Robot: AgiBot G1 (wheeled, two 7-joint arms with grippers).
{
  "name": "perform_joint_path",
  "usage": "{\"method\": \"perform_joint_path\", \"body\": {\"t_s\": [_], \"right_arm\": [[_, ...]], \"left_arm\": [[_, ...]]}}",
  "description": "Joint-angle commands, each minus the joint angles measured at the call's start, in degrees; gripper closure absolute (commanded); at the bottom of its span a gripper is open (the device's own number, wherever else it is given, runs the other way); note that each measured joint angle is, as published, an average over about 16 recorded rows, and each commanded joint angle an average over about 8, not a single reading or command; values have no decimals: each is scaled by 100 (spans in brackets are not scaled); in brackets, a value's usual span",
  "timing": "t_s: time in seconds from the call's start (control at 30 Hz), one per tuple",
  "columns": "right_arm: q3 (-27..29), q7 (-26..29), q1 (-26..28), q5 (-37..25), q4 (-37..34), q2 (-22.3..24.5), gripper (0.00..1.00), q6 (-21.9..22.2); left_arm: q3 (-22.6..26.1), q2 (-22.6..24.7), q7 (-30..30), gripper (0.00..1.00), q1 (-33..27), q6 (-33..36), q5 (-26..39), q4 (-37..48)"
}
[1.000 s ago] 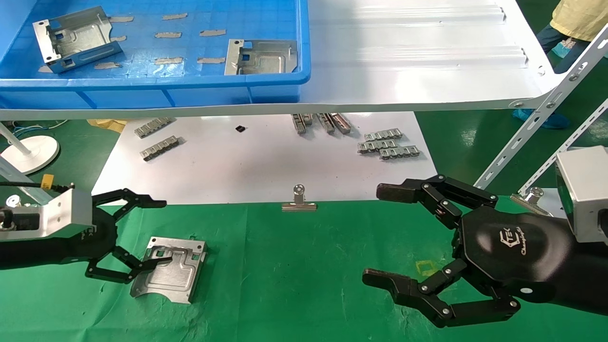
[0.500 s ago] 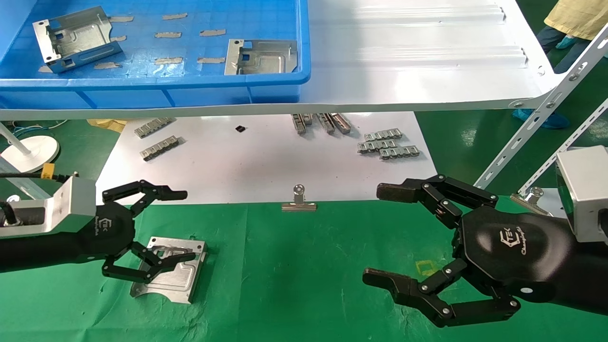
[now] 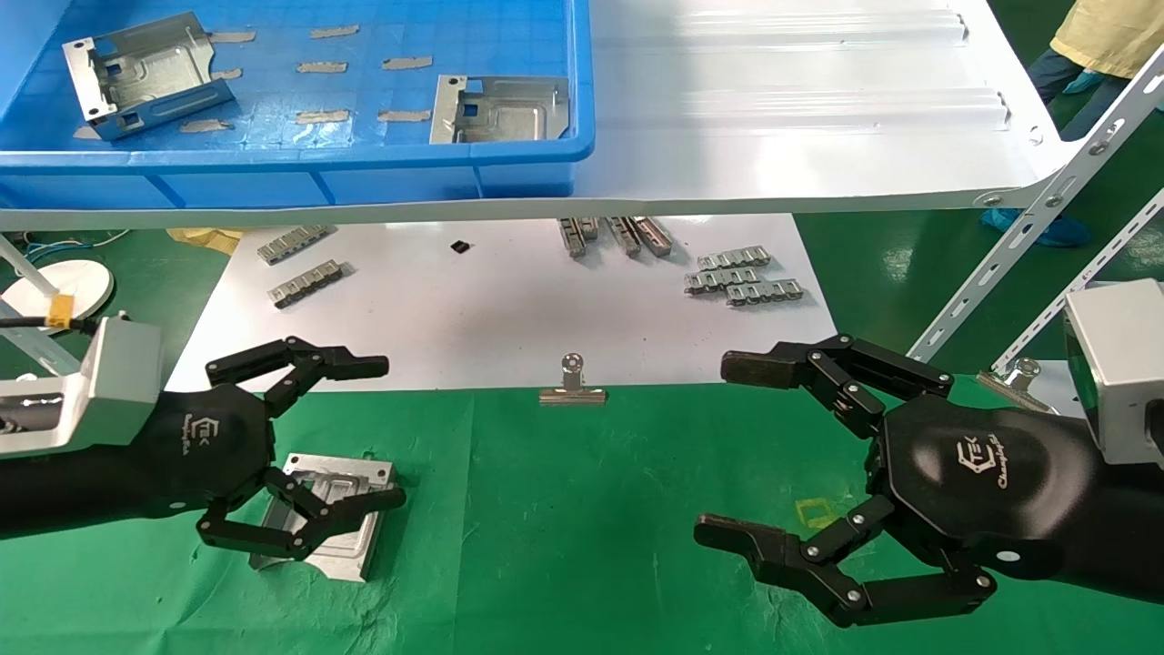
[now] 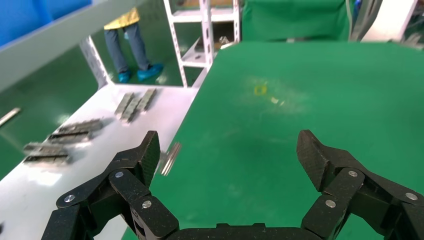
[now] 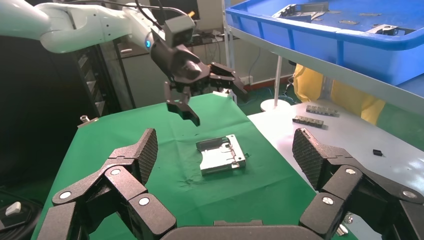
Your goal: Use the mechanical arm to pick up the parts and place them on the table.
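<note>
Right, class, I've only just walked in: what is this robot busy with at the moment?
It is moving metal parts from a blue crate on a shelf down to the green table. One part lies flat on the cloth. The left pincer hangs open above it, holding nothing. The right pincer hovers open over bare cloth. Two more parts wait in the crate.

Glossy black claw [image 3: 396, 432], white logo, silver-riveted fingers [image 3: 300, 359].

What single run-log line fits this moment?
left gripper: open, above bracket | bracket: flat on green table | right gripper: open, idle | crate: two brackets inside
</note>
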Motion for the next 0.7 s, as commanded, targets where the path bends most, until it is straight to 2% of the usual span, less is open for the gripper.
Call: {"method": "perform_joint_path", "body": {"t_s": [0.03,0.7], "right_arm": [[0,0,0,0,0,0,0,0],[0,0,0,0,0,0,0,0]], "left_arm": [[-110,-30,-166,0,111,-20,-65,-209],[-1203,-332,-1818,0,1220,-223,-713,-2287]]}}
